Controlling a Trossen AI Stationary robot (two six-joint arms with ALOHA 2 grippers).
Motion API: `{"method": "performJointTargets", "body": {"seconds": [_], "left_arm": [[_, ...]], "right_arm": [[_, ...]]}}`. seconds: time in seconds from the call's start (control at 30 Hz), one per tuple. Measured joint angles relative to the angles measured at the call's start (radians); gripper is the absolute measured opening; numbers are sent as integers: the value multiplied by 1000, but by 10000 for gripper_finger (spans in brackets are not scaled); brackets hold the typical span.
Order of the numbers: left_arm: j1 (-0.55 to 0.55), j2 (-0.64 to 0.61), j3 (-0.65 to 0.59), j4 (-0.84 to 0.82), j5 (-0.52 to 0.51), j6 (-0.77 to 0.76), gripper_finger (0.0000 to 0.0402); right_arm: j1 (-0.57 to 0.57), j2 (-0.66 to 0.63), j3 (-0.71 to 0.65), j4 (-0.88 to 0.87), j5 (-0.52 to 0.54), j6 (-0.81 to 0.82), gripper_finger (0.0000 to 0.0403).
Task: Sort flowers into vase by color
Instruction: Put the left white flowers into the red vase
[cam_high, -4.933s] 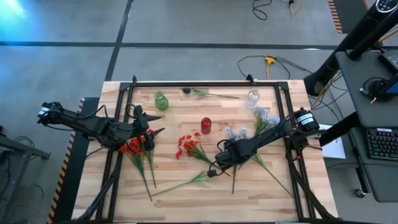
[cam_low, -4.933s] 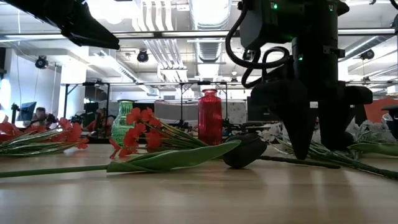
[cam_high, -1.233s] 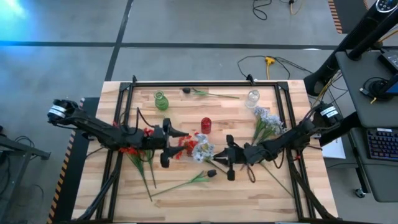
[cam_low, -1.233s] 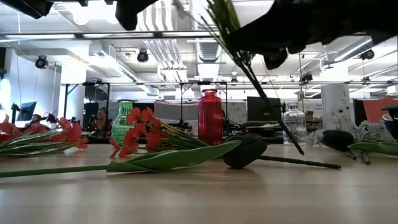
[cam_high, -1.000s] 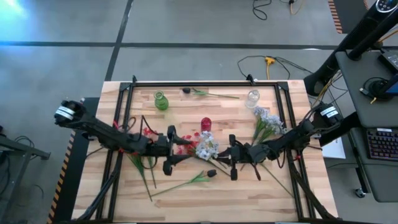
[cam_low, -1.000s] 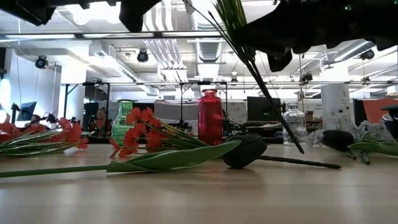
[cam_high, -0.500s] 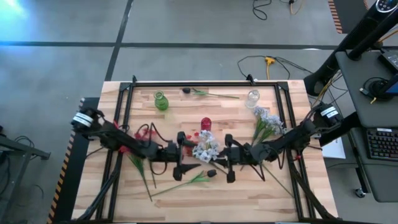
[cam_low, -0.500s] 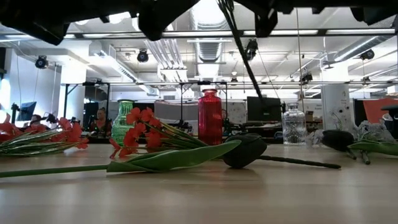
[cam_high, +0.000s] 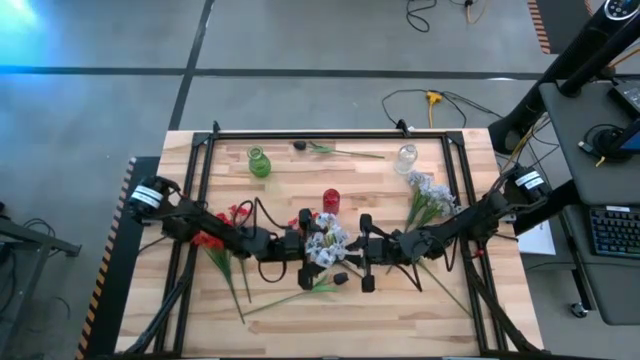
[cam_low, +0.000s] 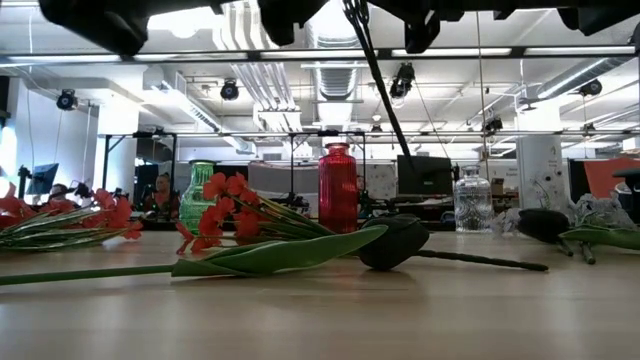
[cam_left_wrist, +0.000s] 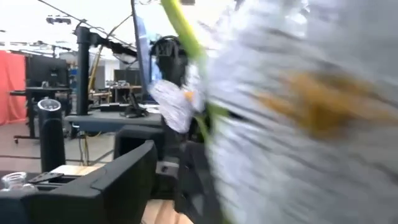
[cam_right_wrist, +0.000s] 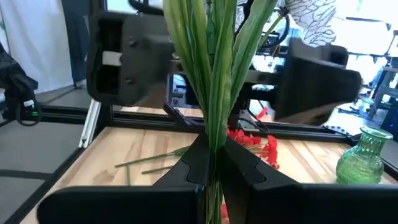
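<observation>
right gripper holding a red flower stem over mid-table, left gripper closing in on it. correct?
Not red. The right gripper holds the pale blue-white flower, as the high view shows. The rest stands: it is over mid-table, with the left gripper right beside the bloom.

I saw a yellow plug (cam_high: 433, 98) on the floor and a keyboard (cam_high: 611, 232) on a desk.

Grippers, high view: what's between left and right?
The pale blue-white flower, between the left gripper and right gripper, whose fingers pinch its stalk in the right wrist view.
</observation>
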Motion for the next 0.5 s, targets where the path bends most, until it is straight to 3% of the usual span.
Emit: {"method": "performJointTargets", "body": {"seconds": [0.13, 0.3, 0.5], "left_arm": [[16, 0, 36, -103, -7, -17, 276], [15, 0, 46, -120, -43, -6, 190], [15, -3, 38, -115, -64, -5, 74]], "right_arm": [[-1, 0, 0, 0, 0, -4, 18], [-1, 0, 0, 0, 4, 8, 24], [-2, 0, 0, -12, 8, 36, 80]]}}
